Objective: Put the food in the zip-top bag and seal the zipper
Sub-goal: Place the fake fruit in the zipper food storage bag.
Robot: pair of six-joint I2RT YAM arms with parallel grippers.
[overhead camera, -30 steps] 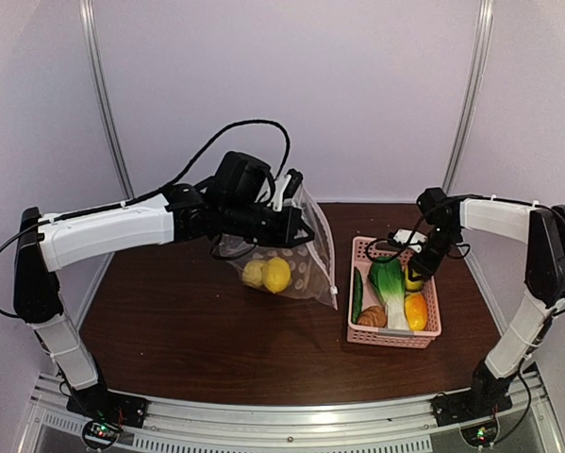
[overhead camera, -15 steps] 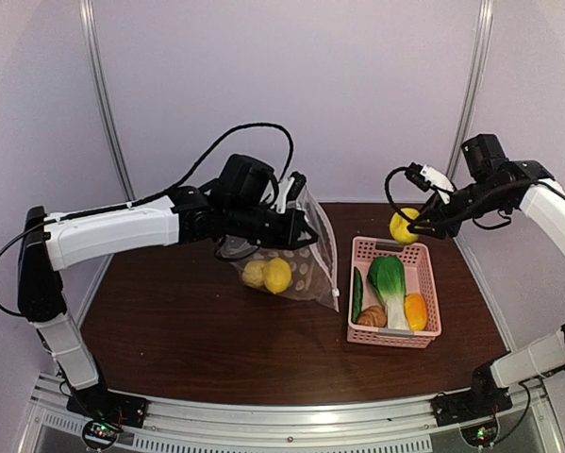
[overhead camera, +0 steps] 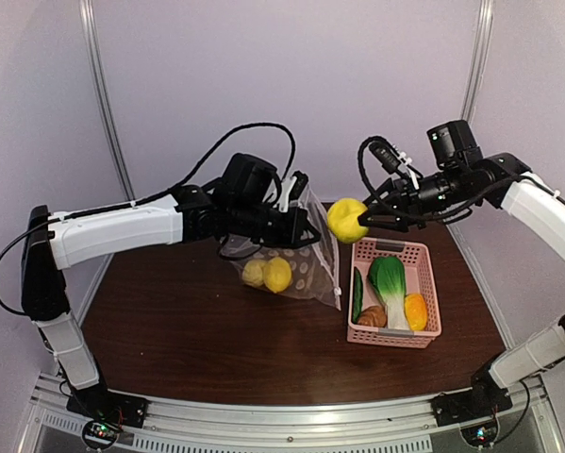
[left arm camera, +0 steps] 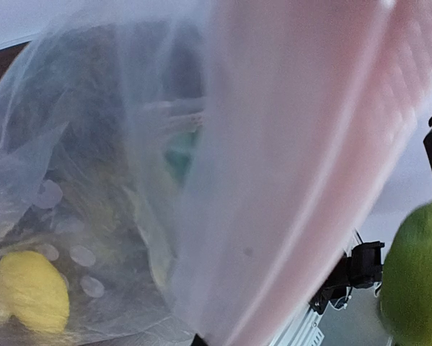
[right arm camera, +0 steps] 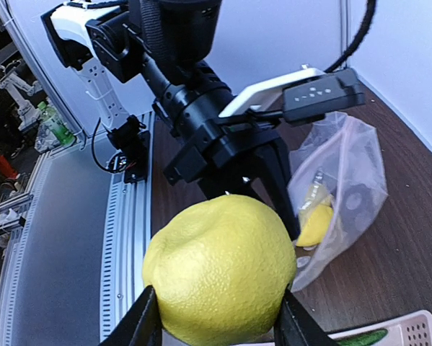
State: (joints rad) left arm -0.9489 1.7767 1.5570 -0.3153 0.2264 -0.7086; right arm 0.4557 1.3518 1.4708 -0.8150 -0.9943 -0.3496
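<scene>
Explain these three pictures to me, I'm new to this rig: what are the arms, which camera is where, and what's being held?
Two robot arms are bolted at the near edge of the table. The wide picture looks down from above and behind them; the others come from wrist cameras. The left gripper holds the zip-top bag up by its mouth, two lemons inside. The right gripper pinches an apple near the bag. On the table sits a pink basket holding bok choy and other toy food.

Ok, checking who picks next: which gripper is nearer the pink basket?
Right gripper: holding an apple above the basket's far-left corner. Left gripper holds the bag, farther left.
</scene>
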